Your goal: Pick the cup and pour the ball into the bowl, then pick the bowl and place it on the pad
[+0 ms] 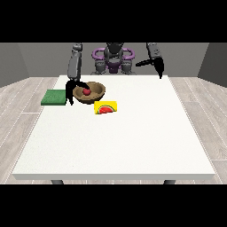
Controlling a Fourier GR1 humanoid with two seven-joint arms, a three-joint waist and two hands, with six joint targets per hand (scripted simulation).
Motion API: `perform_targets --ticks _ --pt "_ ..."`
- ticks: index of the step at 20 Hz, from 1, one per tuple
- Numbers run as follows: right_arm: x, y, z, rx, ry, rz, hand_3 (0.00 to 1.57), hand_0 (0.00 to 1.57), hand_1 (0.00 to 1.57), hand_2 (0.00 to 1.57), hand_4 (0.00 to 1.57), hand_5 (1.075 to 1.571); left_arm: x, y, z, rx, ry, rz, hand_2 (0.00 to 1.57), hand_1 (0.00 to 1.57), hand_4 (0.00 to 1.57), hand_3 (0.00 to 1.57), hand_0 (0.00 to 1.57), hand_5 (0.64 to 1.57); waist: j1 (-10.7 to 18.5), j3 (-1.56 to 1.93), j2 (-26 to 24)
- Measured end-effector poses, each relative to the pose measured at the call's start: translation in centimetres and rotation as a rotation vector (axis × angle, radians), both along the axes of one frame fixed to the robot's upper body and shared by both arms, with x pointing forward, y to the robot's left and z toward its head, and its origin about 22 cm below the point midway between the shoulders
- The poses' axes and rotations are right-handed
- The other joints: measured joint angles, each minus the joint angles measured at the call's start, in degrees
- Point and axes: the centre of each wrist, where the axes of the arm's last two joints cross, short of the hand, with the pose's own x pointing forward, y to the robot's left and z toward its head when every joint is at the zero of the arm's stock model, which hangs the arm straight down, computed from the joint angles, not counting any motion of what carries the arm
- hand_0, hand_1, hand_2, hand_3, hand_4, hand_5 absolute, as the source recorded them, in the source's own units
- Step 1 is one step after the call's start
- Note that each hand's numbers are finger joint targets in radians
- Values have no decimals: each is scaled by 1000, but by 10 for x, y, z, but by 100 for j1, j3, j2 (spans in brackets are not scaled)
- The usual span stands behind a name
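Bowl (90,93), brown and wooden, sits on the white table (115,142) with the red ball (87,91) inside it, just beside the green pad (54,97) and touching the yellow watermelon card (105,107) in front of it. The hand at the view's left (71,91) reaches down at the bowl's pad-side rim, though whether its fingers grip the rim I cannot tell. The hand at the view's right (157,64) hangs raised well away from the bowl, fingers pointing down, holding nothing.

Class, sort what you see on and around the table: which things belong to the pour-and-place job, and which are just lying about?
Part of the job:
- wooden bowl
- red ball, already in the bowl
- green pad, left of the bowl
- hand at the view's left, at the bowl's rim

Just lying about:
- yellow watermelon card, in front of the bowl

No cup can be seen.
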Motion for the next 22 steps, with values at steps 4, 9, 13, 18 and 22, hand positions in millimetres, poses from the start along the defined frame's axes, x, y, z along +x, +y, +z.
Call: perform_targets --ticks 4,9,13,18,22 --pt "-13 -7 -6 -160 11 -83 1514 1571 1571 1571 936 1549 3 -7 15 -1 -41 -44 0 0 597 0 0 1544 276 -84 63" --pt "-21 -16 -5 -360 82 -188 1256 1571 1571 1571 898 1566 5 -15 17 -2 -44 -79 0 0 898 0 0 1466 523 -101 33" --pt "-14 -26 6 -438 252 -217 945 1571 1571 1571 844 1563 4 -5 1 -15 20 -60 0 0 973 0 0 1423 496 -25 -284" --pt "9 -13 31 -476 451 -170 874 1571 1571 1571 798 1564 -5 34 -41 -36 161 38 0 0 1003 0 0 1407 -41 65 -1038" --pt "29 -8 61 -489 531 -99 716 1571 1571 1571 799 1569 -16 58 -65 -44 251 128 0 0 997 0 0 1410 -556 93 -1518"
